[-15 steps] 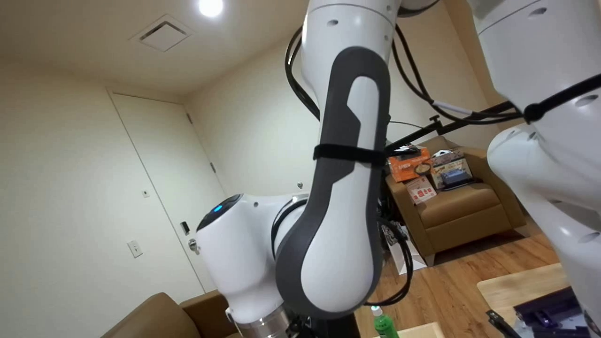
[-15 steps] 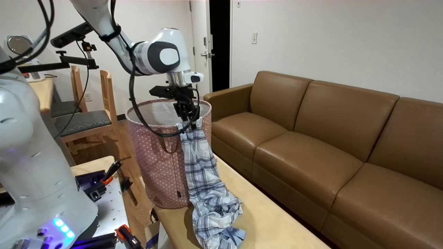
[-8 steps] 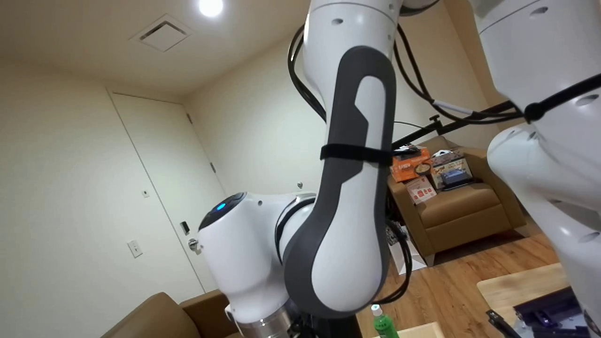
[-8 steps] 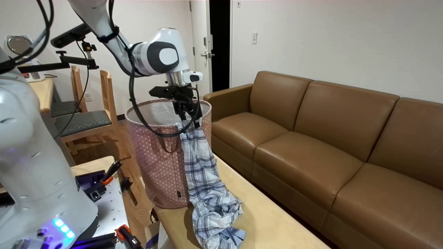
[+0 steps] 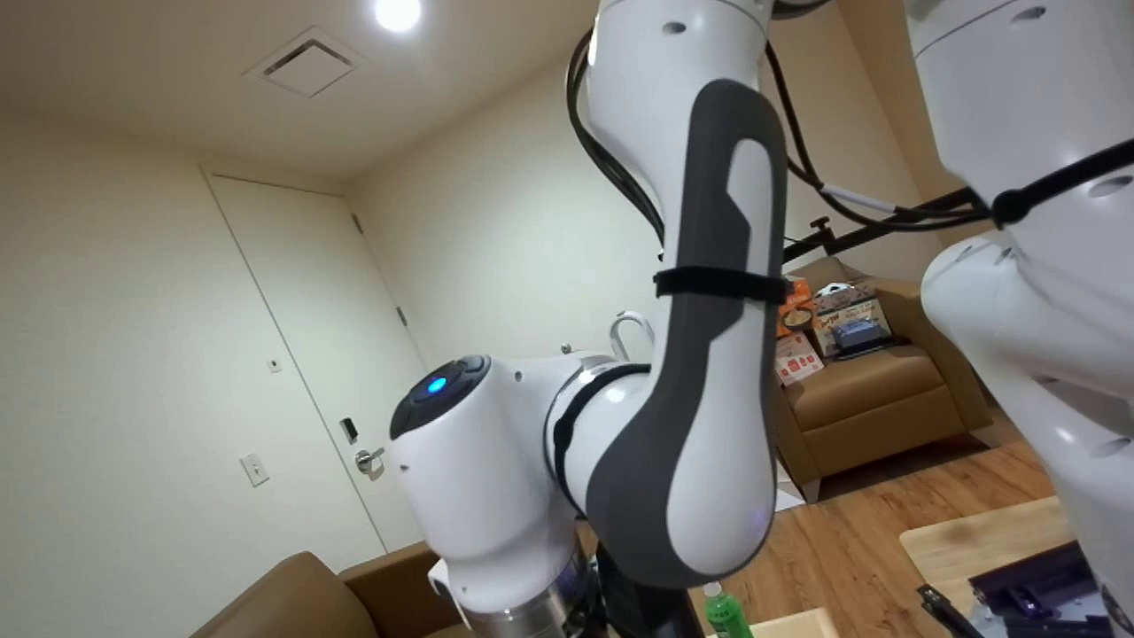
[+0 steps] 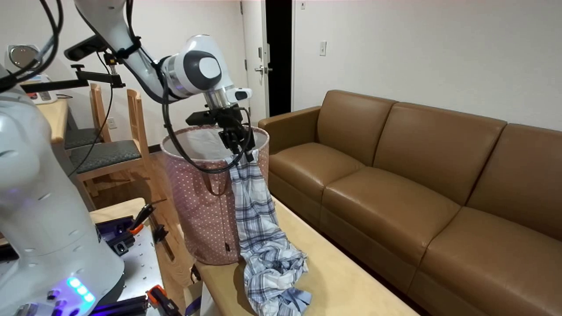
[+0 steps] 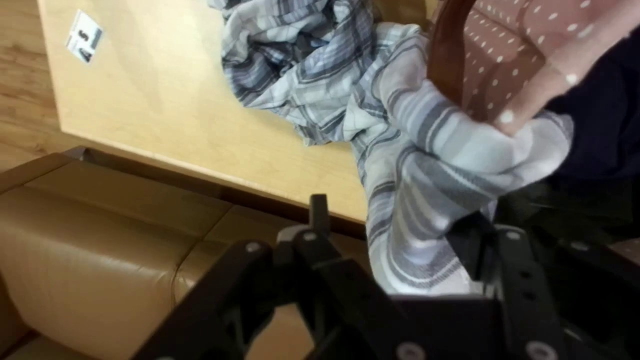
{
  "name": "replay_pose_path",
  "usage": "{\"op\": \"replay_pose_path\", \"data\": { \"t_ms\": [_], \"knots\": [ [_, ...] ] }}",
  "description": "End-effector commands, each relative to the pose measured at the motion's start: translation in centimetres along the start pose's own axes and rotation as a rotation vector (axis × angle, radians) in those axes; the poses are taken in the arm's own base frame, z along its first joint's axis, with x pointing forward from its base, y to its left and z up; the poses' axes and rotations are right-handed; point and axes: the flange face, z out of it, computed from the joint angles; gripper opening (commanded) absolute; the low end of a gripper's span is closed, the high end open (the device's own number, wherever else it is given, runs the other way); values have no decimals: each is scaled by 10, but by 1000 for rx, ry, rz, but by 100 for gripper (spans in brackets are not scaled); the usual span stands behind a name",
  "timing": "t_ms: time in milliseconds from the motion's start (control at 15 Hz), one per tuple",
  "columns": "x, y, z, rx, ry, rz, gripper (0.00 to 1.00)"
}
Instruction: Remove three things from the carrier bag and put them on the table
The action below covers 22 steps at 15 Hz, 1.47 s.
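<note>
Blue-grey plaid cloth (image 7: pixel 430 170) lies between the parted jaws of the pincer (image 7: pixel 392 220); bare gap to one side, so no grip on it. Contact on the other side: cannot tell. Upper end of the cloth laps over the rim of the pink dotted bag (image 6: pixel 206 228); how much is still inside is hidden.

Step in hand, as I read it: bringing that last end out. Best to take the whole fold in one pinch just above the rim, then raise it until the end clears before moving outward. A sideways drag could tip the bag. Brown handle (image 7: pixel 447 55) is a likely snag; dark material (image 7: pixel 600 110) inside should stay undisturbed.

Rest of the cloth hangs down the outer wall and bunches on the tabletop (image 6: pixel 338 263). Lay the end there, short of the edge facing the brown sofa (image 6: pixel 373 188).
</note>
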Motion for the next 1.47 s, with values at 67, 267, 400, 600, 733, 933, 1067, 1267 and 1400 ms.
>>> {"op": "replay_pose_path", "data": {
  "t_ms": [67, 267, 400, 600, 733, 933, 1067, 1267, 1400],
  "knots": [
    [-15, -26, -17, -228, 90, -98, 24],
    [-21, -50, -23, -356, 151, -150, 8],
    [-25, -59, -23, -407, 169, -163, 4],
    [-27, -60, -19, -456, 166, -166, 5],
    [-27, -57, -17, -458, 160, -152, 9],
    [-28, -55, -17, -411, 165, -154, 38],
    [-28, -54, -16, -414, 170, -174, 51],
    [-33, -59, -15, -508, 209, -291, 70],
    [-35, -69, -19, -543, 273, -353, 83]
  ]
}}
